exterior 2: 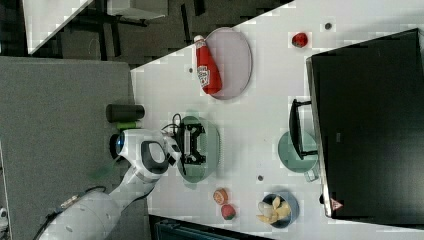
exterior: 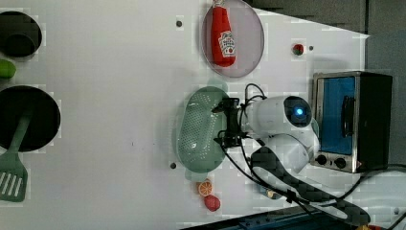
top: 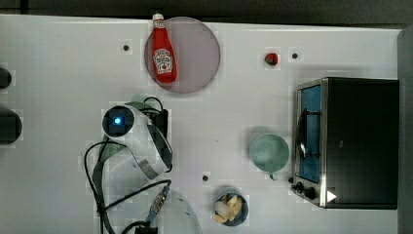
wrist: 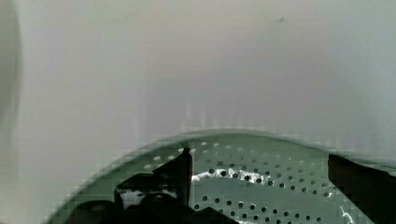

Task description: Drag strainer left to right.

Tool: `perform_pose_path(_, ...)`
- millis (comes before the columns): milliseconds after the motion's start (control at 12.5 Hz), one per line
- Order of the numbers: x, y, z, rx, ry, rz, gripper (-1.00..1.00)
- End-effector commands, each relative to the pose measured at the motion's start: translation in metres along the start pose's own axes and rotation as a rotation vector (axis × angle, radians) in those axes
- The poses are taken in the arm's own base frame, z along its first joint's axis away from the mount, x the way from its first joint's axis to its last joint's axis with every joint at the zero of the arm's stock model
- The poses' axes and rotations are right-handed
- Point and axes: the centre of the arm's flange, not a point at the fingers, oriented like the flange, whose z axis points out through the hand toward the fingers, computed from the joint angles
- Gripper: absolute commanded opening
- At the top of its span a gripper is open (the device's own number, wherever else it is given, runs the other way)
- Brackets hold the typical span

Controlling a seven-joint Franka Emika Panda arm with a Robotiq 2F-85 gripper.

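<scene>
**Strainer drag: getting a hold**

Strainer [exterior: 198,132], on the white table [exterior: 105,120] between plate and fruit, sits under the gripper [exterior: 229,125], whose jaws are spread wide, holding nothing. Best lower one finger inside the perforated wall, then pull steadily toward the cup [top: 269,152], avoiding tipping.

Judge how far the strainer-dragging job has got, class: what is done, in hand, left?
Done: the open gripper is above the strainer, fingers inside its rim. In hand: nothing gripped. Left: the whole drag toward the green cup and toaster oven.
</scene>
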Motion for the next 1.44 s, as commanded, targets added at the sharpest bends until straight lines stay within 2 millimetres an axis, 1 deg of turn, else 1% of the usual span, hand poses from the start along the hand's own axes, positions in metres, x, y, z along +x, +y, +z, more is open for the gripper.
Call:
perform_pose_path(80,0.028,-0.010,-0.010,0.023,0.005,-0.066,1.00)
perform_pose_path(560,0.085,-0.014,-0.005,0.011,0.039,-0.059,1.00)
perform_pose_path(1040,0.154,-0.019,0.003,-0.003,0.072,-0.052,1.00)
perform_pose_path(1440,0.200,-0.021,0.007,-0.016,0.091,-0.083,1.00)
